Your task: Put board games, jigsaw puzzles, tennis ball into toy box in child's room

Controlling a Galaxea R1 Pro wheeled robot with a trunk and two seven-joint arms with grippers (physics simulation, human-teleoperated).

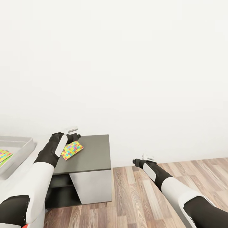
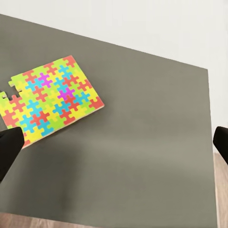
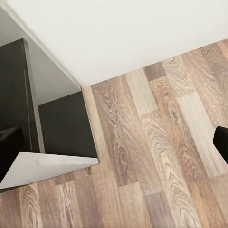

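A: Eyes on the jigsaw puzzle (image 2: pixel 51 99), a flat panel of yellow, pink, blue and green pieces, lying flat on the dark grey cabinet top (image 2: pixel 152 142), off toward one side of it, jagged edge showing at its corner

B: And from the head view that same puzzle sits just beside the left gripper (image 1: pixel 73 133), partly tucked under the forearm. Is anything pinched there?

A: No, nothing held. In the left wrist view both black fingertips (image 2: pixel 9 147) sit out at the frame edges, spread wide, with the puzzle and bare cabinet top between them. One tip overlaps the puzzle's corner in the picture; whether it touches, I cannot tell

B: Over at the far left, the toy box (image 1: pixel 25 148), light grey with flared sides, resting on the pale table (image 1: pixel 19 177). There's a second jigsaw puzzle (image 1: pixel 4 155) inside it, only a colourful corner visible

A: Right gripper (image 1: pixel 146 158) now: hanging out over the wood plank floor (image 1: pixel 133 190), well apart from the cabinet, white wall (image 1: pixel 126 63) behind

B: And its fingers (image 3: pixel 222 142) are parted too, dark tips at opposite edges of the right wrist view, only floorboards and the cabinet's open lower shelf (image 3: pixel 64 128) in between. Empty-handed on both sides
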